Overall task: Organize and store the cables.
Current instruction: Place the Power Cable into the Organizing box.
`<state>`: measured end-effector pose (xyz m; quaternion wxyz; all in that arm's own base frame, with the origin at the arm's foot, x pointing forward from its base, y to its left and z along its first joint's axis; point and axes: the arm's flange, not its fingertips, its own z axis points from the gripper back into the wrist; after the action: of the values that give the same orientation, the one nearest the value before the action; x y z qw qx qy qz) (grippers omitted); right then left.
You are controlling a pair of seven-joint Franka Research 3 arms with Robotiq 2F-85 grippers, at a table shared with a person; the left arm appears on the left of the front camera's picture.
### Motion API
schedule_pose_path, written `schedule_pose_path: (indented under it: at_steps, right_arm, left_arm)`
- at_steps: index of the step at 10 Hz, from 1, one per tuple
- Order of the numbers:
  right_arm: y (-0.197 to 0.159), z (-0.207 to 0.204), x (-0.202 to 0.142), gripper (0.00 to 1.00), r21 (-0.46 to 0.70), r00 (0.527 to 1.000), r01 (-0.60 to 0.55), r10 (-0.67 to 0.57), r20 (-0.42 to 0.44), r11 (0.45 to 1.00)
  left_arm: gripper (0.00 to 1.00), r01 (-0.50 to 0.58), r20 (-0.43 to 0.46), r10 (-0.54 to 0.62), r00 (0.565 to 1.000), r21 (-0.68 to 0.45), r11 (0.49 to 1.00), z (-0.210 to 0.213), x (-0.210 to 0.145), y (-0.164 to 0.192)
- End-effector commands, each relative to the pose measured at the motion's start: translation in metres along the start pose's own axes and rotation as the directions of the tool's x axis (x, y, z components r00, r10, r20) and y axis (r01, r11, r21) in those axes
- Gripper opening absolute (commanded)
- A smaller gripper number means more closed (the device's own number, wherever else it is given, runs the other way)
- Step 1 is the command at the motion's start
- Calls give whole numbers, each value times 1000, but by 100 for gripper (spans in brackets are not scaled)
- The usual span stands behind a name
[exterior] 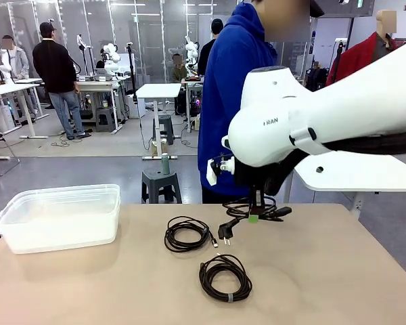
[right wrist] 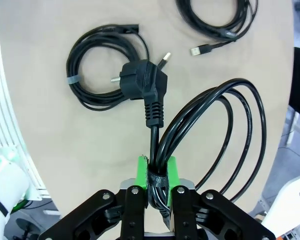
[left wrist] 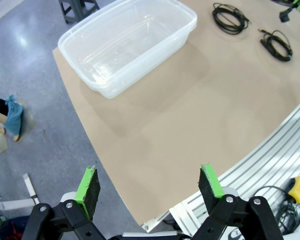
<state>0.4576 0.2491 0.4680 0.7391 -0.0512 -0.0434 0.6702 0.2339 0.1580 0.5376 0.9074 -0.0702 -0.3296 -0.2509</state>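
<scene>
One arm [exterior: 291, 115] lettered "FRAN"; right end effector [right wrist: 157, 170] pinches cable [right wrist: 240, 115], left end effector [left wrist: 150, 190] wide.

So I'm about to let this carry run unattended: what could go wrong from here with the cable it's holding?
1. The right end effector pinches the power cable only at its strap, so the loose loops may swing or slip out.
2. Its plug dangles low near the banded coil on the table and could snag or drag it on the way to the bin.
</scene>
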Motion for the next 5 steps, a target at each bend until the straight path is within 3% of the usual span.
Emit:
schedule_pose_path:
  at_steps: [1,5]
  right_arm:
    - [32,-5,0,0,-61,1000,15,-16,-18,998]
    - [73,4,28,0,-92,997,-71,73,12,993]
  left_arm:
    - [100,2,-11,-2,1000,8,1000,0,1,-1]
    - [100,2,-11,-2,1000,8,1000,0,1,-1]
